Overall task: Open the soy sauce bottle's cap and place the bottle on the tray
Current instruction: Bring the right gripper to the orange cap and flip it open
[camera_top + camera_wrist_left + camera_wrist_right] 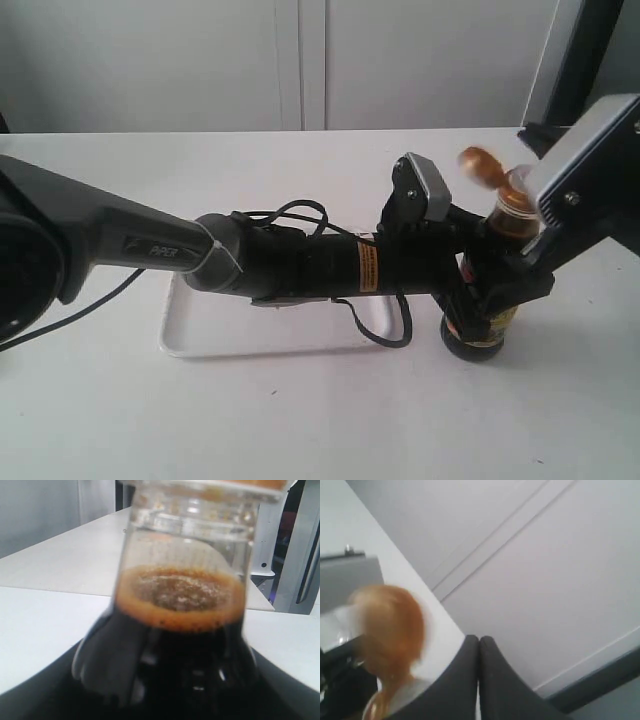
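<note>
The soy sauce bottle stands upright on the table, to the right of the white tray and off it. My left gripper reaches across the tray and is shut on the bottle's body. In the left wrist view the bottle fills the frame, with dark liquid up to its neck, and the left gripper is dark around its base. The orange-brown cap is flipped up off the spout and blurred. My right gripper is shut and empty, right beside the cap. Its fingertips are hidden in the exterior view.
The left arm lies low over the tray, hiding much of it, with a black cable looping down. The right arm's wrist housing hangs over the bottle's right side. A dark frame stands at the back right.
</note>
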`<action>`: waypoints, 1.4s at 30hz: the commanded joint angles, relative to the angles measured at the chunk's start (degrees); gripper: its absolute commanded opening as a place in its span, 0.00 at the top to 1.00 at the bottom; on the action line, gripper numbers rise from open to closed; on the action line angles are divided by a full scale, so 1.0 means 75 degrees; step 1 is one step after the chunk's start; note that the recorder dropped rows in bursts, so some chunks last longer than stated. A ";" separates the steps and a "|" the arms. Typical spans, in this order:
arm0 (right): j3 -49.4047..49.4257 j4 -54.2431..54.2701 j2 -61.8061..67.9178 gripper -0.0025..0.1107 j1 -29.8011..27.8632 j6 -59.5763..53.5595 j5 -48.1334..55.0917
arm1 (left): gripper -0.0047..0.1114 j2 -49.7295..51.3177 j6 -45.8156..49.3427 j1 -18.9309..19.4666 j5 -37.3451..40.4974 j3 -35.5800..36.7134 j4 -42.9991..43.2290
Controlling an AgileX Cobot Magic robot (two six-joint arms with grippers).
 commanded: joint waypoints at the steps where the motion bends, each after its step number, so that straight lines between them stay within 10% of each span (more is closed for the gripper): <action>1: -0.0271 -0.0057 -0.0227 0.98 0.0461 0.0058 -0.0078 | 0.96 -0.0011 -0.0164 -0.0057 0.0203 0.0033 0.0361; 19: -0.1234 0.2715 -0.0126 0.98 0.0568 0.0257 0.1417 | 0.96 -0.0011 -0.0199 -0.0057 0.0203 0.0033 0.0420; 42: -0.3564 0.2733 0.1010 0.98 -0.1661 0.0708 0.6997 | 0.96 -0.0011 -0.0347 -0.0057 0.0378 0.0033 0.0427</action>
